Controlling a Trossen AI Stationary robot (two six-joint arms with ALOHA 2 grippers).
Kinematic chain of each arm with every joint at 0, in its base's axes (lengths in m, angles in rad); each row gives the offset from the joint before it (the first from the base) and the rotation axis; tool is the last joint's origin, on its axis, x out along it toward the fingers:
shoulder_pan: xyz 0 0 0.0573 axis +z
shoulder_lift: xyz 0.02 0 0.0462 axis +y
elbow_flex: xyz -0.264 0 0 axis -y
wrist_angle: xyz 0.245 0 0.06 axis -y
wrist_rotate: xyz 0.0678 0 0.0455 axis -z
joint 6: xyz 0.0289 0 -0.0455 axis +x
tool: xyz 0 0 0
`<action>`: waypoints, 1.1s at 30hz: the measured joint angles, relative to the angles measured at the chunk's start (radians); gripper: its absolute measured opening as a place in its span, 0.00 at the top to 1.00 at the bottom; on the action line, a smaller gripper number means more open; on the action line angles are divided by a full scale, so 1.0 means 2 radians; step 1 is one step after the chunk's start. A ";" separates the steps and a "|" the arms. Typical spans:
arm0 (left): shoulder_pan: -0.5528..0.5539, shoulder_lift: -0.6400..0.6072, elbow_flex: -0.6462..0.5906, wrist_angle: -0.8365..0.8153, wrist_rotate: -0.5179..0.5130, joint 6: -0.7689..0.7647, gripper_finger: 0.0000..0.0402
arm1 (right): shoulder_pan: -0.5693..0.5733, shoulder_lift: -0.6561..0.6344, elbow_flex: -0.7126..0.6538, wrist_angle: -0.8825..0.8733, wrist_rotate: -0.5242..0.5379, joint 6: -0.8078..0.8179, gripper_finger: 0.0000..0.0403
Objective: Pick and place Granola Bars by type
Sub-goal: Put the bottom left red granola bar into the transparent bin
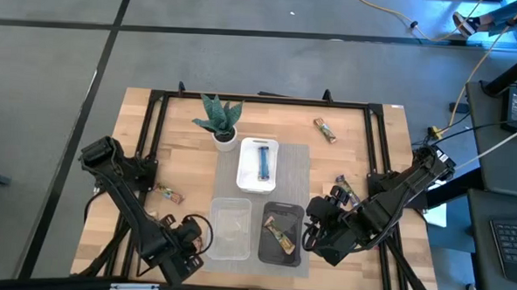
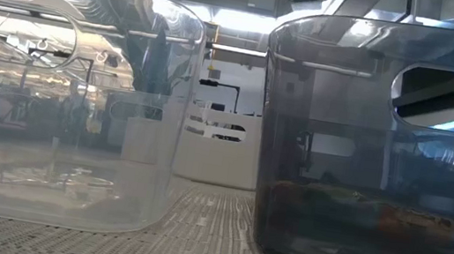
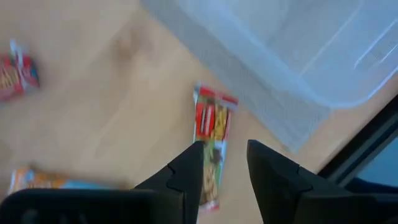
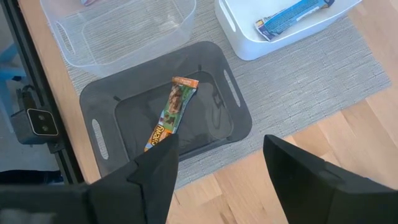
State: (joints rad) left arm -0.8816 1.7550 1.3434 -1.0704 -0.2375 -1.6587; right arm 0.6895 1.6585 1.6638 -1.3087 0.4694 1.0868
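Note:
A red-and-green granola bar (image 3: 212, 127) lies below the fingers of my left gripper (image 3: 225, 163), which is part open above the wood at the near left, beside the clear tray (image 1: 229, 229). My left gripper (image 1: 190, 240) points down. My right gripper (image 4: 217, 177) hovers open above the near right edge of the black tray (image 4: 99, 106), where a green-and-tan bar (image 4: 173, 111) lies flat. A blue bar (image 1: 263, 162) lies in the white tray (image 1: 243, 172). Loose bars lie on the table (image 1: 167, 194) (image 1: 325, 129) (image 1: 341, 184). My left gripper hovers over the granola bar's green end (image 3: 211, 177) with its two fingers apart, coming from above and pointing steeply down. One finger (image 3: 186, 177) covers part of that end. The bar lies flat below the fingers, its red end (image 3: 215, 99) pointing away, on the bare wood.
A potted plant (image 1: 220, 120) stands at the far middle beside the white tray. The three trays sit on a grey mat (image 1: 296, 177). A black frame (image 1: 154, 123) runs around the table's edges. Two more bars (image 3: 15, 76) (image 3: 37, 179) lie on the wood near my left gripper.

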 joint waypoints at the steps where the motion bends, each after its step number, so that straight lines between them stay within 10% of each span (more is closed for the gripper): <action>1: 0.000 0.000 0.000 0.000 0.011 -0.003 0.69 | 0.000 0.000 0.000 0.000 0.000 0.000 0.41; 14: -0.001 0.000 0.000 0.001 0.009 -0.018 0.39 | 0.000 0.000 0.000 -0.001 0.000 0.000 0.41; 33: 0.000 0.053 -0.066 0.088 0.062 -0.063 0.40 | 0.000 0.000 0.000 0.000 0.001 0.000 0.41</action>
State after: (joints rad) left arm -0.8806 1.8616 1.2115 -0.8951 -0.1129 -1.7837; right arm 0.6899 1.6585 1.6638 -1.3085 0.4720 1.0876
